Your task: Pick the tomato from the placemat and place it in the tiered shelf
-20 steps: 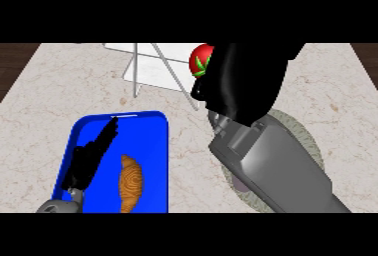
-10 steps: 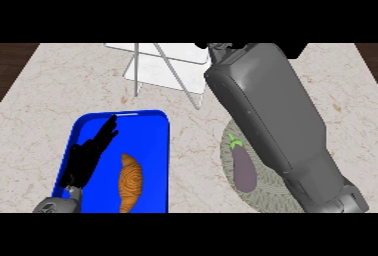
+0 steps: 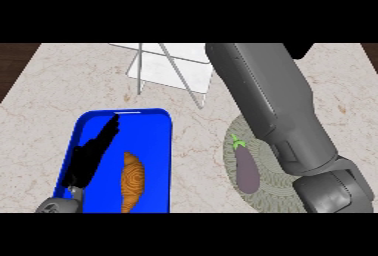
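No readable text, labels, brands, numbers or signs anywhere in view.

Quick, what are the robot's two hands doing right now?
Left hand: open, fingers straight, over the blue tray.
Right hand: out of view past the top edge; only its forearm shows.
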You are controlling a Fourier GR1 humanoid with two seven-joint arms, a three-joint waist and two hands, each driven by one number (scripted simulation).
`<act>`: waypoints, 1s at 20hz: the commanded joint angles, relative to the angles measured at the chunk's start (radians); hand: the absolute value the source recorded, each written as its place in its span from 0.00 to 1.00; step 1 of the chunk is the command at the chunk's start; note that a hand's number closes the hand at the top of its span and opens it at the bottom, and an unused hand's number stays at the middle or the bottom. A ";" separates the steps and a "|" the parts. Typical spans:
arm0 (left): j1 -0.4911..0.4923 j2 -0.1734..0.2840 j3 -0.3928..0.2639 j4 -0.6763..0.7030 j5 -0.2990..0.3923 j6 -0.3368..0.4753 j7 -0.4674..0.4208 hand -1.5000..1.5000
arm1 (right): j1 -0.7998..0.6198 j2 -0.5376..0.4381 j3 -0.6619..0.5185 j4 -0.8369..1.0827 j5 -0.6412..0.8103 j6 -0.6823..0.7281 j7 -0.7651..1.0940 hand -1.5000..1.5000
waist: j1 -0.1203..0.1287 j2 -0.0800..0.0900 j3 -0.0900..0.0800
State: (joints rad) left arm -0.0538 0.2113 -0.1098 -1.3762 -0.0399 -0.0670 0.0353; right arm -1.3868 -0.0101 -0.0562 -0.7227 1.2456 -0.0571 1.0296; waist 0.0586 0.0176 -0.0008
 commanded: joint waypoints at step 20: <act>-0.064 -0.015 -0.004 0.049 -0.020 -0.005 0.027 0.50 | -0.006 0.010 -0.364 0.133 -0.514 -0.839 -0.465 0.00 | 0.032 0.012 0.000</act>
State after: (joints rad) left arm -0.0997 0.1915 -0.1285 -1.3568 -0.0623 -0.0732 0.0425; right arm -1.3944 -0.0014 -0.4201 -0.5971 0.7619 -0.7286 0.6513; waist 0.1063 0.0332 0.0013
